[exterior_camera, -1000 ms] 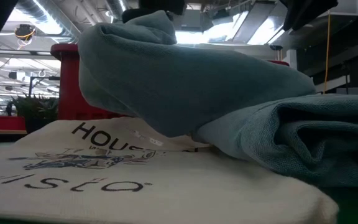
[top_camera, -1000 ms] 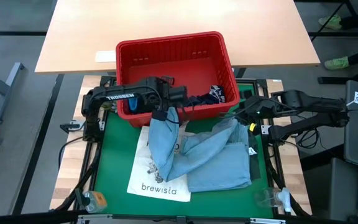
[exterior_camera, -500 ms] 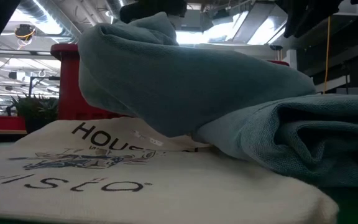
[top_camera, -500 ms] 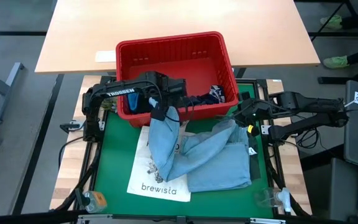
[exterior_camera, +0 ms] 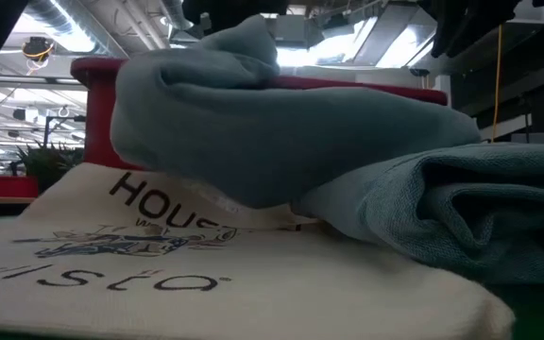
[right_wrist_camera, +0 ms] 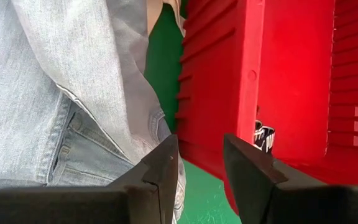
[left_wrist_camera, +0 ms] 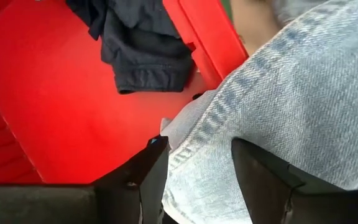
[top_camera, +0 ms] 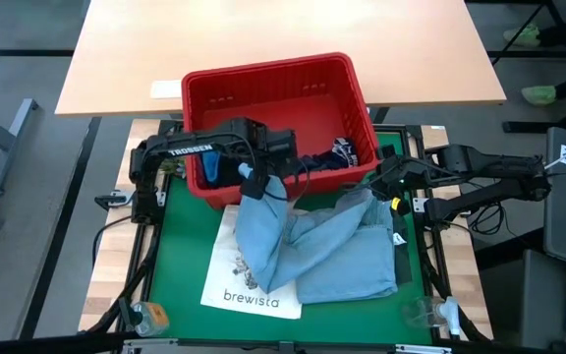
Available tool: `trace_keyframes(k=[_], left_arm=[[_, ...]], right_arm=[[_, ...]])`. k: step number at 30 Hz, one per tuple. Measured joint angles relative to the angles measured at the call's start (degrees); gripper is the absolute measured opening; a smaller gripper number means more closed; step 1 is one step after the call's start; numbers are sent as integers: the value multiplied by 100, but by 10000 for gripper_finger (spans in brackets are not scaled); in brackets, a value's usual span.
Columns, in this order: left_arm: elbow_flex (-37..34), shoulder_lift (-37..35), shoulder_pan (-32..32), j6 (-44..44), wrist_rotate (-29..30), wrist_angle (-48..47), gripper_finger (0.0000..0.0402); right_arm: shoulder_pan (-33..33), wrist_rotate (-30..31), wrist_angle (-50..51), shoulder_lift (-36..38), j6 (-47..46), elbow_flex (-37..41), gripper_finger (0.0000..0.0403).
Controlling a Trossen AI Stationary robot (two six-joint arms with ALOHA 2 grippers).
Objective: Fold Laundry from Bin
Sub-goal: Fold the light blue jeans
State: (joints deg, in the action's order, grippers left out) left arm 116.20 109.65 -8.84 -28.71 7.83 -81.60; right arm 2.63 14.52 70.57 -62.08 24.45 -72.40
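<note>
The light blue denim shirt (top_camera: 322, 246) lies crumpled on the green mat (top_camera: 180, 246), partly over the white tote bag (top_camera: 249, 280). Its far left end is raised at the near rim of the red bin (top_camera: 263, 93), where my left gripper (top_camera: 254, 180) is shut on it. My right gripper (top_camera: 389, 184) is at the bin's near right corner, part open against the shirt's far right part. A dark navy garment (top_camera: 337, 155) lies on the bin's floor, at its near right. My left gripper pinches a seamed edge of the denim shirt (left_wrist_camera: 207, 121) between its two fingers (left_wrist_camera: 148, 177), coming steeply from above. That end is lifted clear and hangs below the fingers, while the rest of the shirt lies on the mat and tote bag. My right gripper has the shirt's far right part (right_wrist_camera: 157, 134) against one finger (right_wrist_camera: 163, 171), slanting down from the table's right. That finger hides the place of contact. The cloth rises slack to the gripper, and the rest lies on the mat.
The bin stands at the mat's far edge, against a light wooden table (top_camera: 283, 29) behind it. The tote bag stops short of the mat's near edge. Bare green mat shows at the left. A small clear item (top_camera: 430, 313) lies at the near right corner.
My left gripper has turned at the wrist while staying over the bin's near rim. The shirt end it holds has swung with it, and in the low view the raised fold now sits wider and flatter, so the bin's rim shows above it.
</note>
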Motion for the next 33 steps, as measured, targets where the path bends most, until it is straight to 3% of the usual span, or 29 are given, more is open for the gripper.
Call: trace_keyframes(k=[10, 21, 33], left_arm=[[0, 0, 114, 137, 103, 59, 94], [0, 0, 124, 210, -282, 240, 7], [11, -125, 628, 618, -76, 214, 1]], right_arm=[[0, -1, 0, 0, -2, 0, 127], [0, -2, -20, 0, -4, 0, 127], [0, -2, -20, 0, -7, 0, 127]])
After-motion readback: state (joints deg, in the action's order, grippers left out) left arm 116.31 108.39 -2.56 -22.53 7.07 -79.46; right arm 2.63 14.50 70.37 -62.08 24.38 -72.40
